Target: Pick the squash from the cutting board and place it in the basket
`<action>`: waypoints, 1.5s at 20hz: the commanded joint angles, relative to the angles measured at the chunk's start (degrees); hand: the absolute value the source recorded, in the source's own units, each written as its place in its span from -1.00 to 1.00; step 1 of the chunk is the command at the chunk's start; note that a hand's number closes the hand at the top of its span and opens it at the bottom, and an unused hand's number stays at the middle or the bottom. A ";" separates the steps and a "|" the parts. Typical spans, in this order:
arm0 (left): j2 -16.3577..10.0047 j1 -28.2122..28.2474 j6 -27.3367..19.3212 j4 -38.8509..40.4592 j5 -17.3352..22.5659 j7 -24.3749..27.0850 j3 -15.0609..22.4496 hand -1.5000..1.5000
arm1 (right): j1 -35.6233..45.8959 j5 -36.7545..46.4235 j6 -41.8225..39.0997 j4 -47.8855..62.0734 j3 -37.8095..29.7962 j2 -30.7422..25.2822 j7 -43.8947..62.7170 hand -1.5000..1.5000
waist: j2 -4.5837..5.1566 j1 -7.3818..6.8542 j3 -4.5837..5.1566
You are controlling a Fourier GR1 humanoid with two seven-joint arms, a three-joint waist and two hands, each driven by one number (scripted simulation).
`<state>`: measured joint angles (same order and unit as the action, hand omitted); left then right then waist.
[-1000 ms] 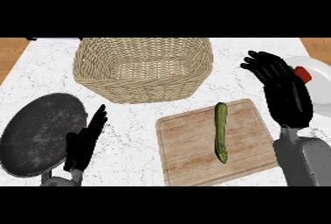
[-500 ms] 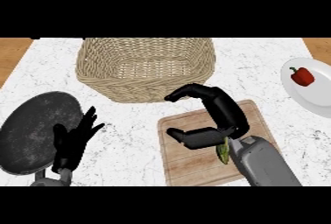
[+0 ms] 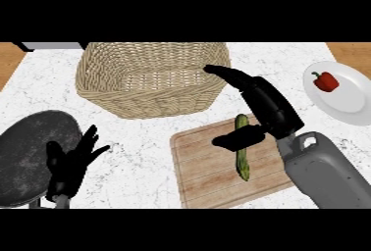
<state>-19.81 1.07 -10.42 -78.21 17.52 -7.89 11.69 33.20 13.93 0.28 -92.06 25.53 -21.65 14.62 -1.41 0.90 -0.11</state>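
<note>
Green squash (image 3: 243, 160) lies lengthwise on the board (image 3: 206, 169), not yet lifted; right hand (image 3: 271, 106) sits over it unclenched, fingers straight toward the basket (image 3: 145, 101), thumb across it, probably lining up a pinch; left hand (image 3: 69, 163) rests open, lower left.
</note>
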 commanded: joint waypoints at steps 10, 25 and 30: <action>-1.67 5.61 0.20 0.74 -0.55 -2.52 0.45 0.00 | 14.84 -16.11 -36.61 -8.14 -6.44 -21.67 22.93 -1.00 | 0.80 0.11 0.28; -0.18 3.28 -0.45 1.88 -3.30 -2.93 0.41 0.00 | 12.39 -30.90 -46.04 -13.28 -10.55 -27.22 33.28 -1.00 | 1.28 -0.36 0.15; -2.71 8.37 2.74 -1.63 -1.12 -2.65 -1.27 0.00 | 6.85 -23.58 -40.64 -15.95 -8.92 -22.20 31.24 -1.00 | 1.27 -1.21 0.07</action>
<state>-20.62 3.30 -9.17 -80.96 16.36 -9.26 10.40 45.09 -13.92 -43.85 -104.01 14.88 -47.09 45.20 -0.52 0.21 -0.39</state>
